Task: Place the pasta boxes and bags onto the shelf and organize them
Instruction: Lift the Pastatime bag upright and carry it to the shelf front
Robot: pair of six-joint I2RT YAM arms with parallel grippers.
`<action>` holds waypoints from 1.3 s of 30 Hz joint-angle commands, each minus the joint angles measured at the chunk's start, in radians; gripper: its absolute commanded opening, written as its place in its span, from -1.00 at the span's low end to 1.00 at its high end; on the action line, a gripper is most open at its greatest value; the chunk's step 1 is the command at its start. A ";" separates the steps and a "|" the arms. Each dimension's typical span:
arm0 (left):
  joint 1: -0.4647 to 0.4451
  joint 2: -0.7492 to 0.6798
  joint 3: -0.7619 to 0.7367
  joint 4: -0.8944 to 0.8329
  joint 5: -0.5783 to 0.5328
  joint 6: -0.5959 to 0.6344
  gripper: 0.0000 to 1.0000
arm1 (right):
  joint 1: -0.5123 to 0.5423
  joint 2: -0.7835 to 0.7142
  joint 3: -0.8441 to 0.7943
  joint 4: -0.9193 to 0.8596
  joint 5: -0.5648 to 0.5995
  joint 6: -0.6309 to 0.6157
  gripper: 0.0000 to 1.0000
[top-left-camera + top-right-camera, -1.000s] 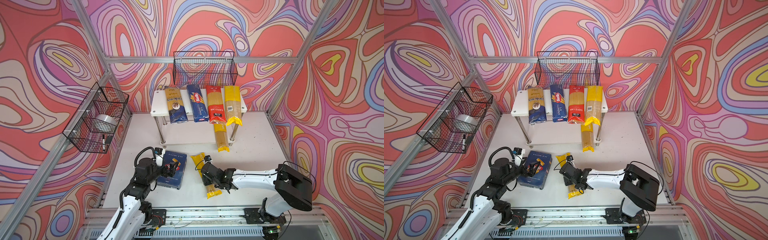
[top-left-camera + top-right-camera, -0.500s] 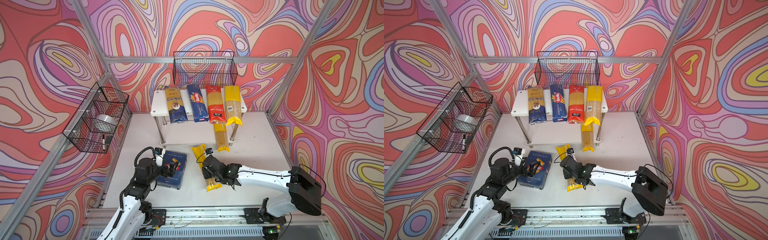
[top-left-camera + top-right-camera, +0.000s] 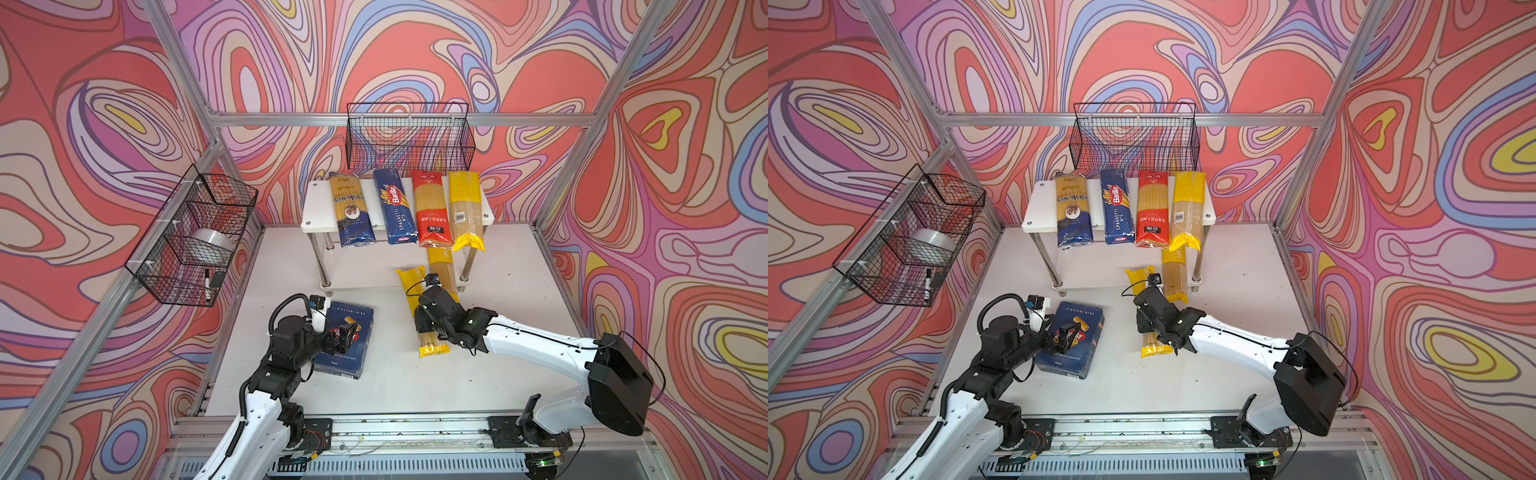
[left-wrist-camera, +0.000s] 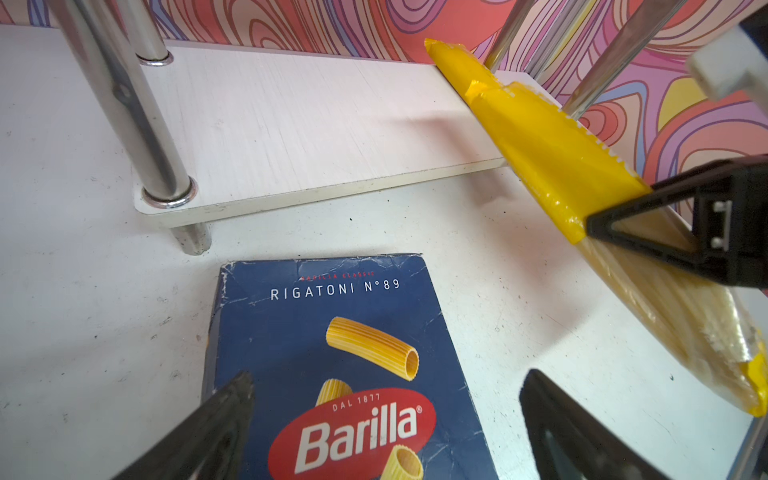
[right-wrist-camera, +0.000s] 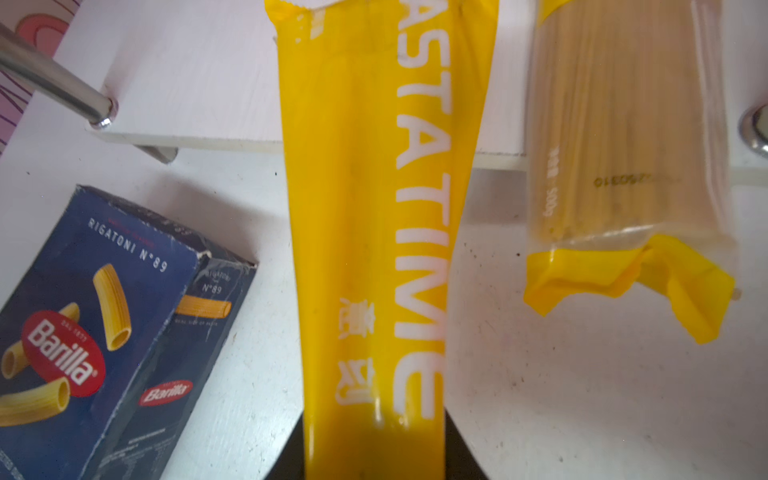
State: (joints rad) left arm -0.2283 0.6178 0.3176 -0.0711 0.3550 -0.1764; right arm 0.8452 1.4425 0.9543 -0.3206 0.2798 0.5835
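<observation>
Yellow spaghetti pack, in both top views, has travelled away from the front of the counter since a second ago. Its far end now reaches over the front edge of the lower board of the shelf, where before it stopped short. The right gripper is clamped across the pack's middle, and its arm has stretched forward. The left gripper has not shifted. It hovers over the rigatoni box, which lies flat on the counter left of the pack. Side by side on the top board lie an "ankara" pack, a "Barilla Spaghetti n.5" box, a red pack and another yellow pack. A further yellow pack sits on the lower board, just right of the held one.

From the left wrist, the left gripper stands open, a finger at each side of the rigatoni box, which reads "RIGATONI N°89", "DAL 1877", "Barilla". The right gripper's finger presses on the held pack.

From the right wrist, the held pack runs out from between the jaws of the right gripper. Its white lettering reads "ASTA TIME", and its far end is over the lower board.
</observation>
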 commanded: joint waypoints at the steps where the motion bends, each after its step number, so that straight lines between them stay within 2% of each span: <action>1: -0.003 0.002 0.009 0.016 -0.001 0.001 1.00 | -0.021 -0.012 0.082 0.091 0.022 -0.020 -1.00; 13: -0.003 0.007 0.011 0.017 0.001 0.002 1.00 | -0.079 0.063 0.161 0.113 0.019 -0.021 -1.00; 27: -0.003 -0.006 0.007 0.013 0.000 0.003 1.00 | -0.118 0.159 0.249 0.158 0.056 -0.101 -1.00; 33: -0.002 -0.033 -0.003 0.010 -0.023 -0.006 1.00 | -0.131 0.169 0.218 0.186 0.076 -0.087 -1.00; 39: -0.002 0.006 0.011 0.016 -0.006 0.000 1.00 | -0.142 0.208 0.210 0.232 0.059 -0.068 -1.00</action>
State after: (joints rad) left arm -0.2283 0.6113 0.3176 -0.0708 0.3466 -0.1768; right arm 0.7082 1.6463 1.1439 -0.2146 0.3164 0.5091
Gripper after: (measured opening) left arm 0.994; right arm 0.301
